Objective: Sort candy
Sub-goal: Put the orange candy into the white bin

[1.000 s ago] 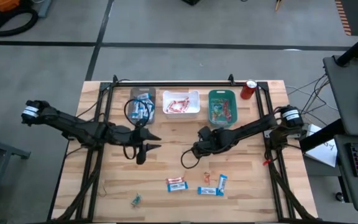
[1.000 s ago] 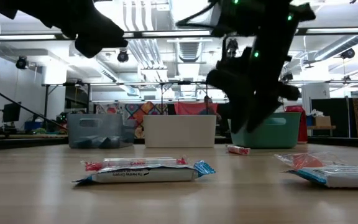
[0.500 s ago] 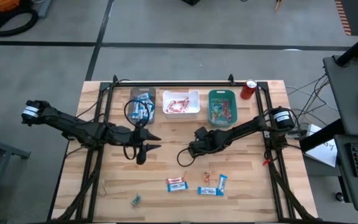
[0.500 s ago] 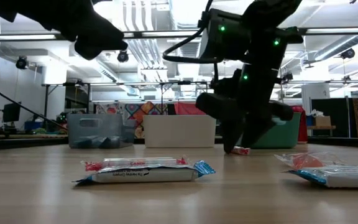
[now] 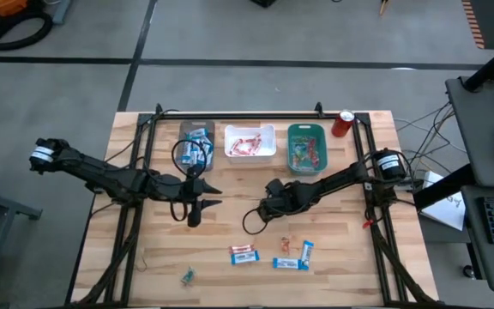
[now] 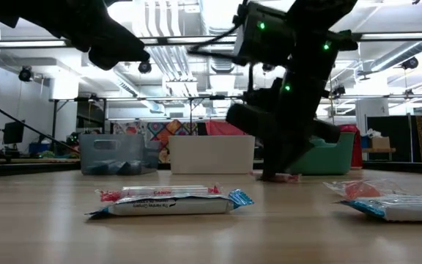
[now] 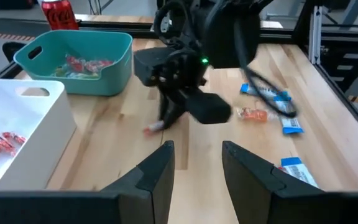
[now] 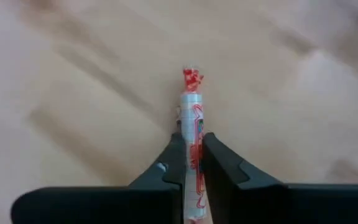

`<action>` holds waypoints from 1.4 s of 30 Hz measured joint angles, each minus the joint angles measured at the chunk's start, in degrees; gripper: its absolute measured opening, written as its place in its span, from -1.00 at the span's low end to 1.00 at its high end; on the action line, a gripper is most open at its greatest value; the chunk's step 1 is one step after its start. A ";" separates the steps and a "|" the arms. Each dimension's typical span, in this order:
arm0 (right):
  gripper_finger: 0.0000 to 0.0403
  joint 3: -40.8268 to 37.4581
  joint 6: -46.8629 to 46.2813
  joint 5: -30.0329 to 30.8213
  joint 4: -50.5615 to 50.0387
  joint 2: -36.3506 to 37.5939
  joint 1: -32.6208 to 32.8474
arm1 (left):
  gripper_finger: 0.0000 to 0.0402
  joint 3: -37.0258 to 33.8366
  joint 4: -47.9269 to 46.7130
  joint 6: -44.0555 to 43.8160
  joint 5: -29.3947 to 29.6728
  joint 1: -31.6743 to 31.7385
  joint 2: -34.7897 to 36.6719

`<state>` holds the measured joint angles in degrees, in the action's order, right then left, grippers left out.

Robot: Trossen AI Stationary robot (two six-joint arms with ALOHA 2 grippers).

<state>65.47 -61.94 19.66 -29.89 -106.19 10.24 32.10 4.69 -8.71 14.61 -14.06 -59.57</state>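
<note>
My right gripper [image 5: 262, 213] stands low over the table's middle, shut on a red-and-white candy bar [image 8: 192, 106]. That bar also shows under the fingers in the low view [image 6: 287, 177] and in the left wrist view [image 7: 153, 128]. More candy lies toward the near edge: a red-and-white bar [image 5: 243, 254], three blue-and-white bars [image 5: 290, 263] [image 5: 307, 251] and a small orange piece [image 5: 284, 245]. My left gripper [image 5: 215, 196] hovers open at the centre left, above the table, with nothing between its fingers [image 7: 160, 171]. My right gripper pinches the red-and-white bar between its two fingers, on the bar's long sides [image 8: 192, 121] around mid-length. The fingers slant steeply down from the table's right and lie along the bar. The bar's twisted red end [image 8: 192, 79] pokes out past the fingertips, and the bar rests on the table.
Grey [image 5: 196, 143], white [image 5: 250, 142] and teal [image 5: 307, 148] bins stand in a row along the far edge, with a red soda can [image 5: 343, 123] to their right. A small teal-wrapped piece [image 5: 187, 275] lies near the front left. Bare wood lies between the two grippers.
My right gripper has sunk to the table and shifted a little toward the left edge. Its fingers, apart before, have shut on the red-and-white bar, which stays on the wood.
</note>
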 joint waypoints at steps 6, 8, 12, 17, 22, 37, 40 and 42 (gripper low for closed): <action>-0.89 3.73 6.31 -2.13 -0.29 1.18 2.09 | -0.41 0.00 -0.91 2.43 -0.02 0.00 0.03; -0.94 6.31 10.03 -1.27 -0.06 2.55 2.25 | -0.41 0.00 -2.00 2.45 -0.04 0.00 0.23; -0.96 12.14 20.96 0.62 -0.25 3.65 0.50 | -0.41 0.00 -2.82 2.45 -0.12 -0.14 1.44; -0.96 18.70 39.59 1.06 -0.82 3.66 -4.23 | -0.41 0.00 -3.54 1.07 -0.20 -0.75 4.55; -0.96 20.39 63.89 1.38 -0.92 3.65 -10.11 | -0.41 0.00 -4.21 -3.37 -0.21 -2.21 6.51; -0.95 18.69 84.45 -4.26 5.82 0.24 -27.41 | -0.41 0.00 -4.37 -16.34 2.10 -9.11 1.92; -0.88 18.66 84.41 -6.65 7.00 -0.74 -28.92 | -0.41 0.00 -4.84 -19.20 2.51 -9.68 1.86; -0.79 18.66 83.89 -6.62 6.90 -1.00 -29.47 | -0.41 0.00 -5.43 -21.48 2.71 -10.02 1.86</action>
<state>84.14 21.95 13.04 -22.98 -107.19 -19.23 32.10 -0.74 -30.19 17.33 -24.08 -57.71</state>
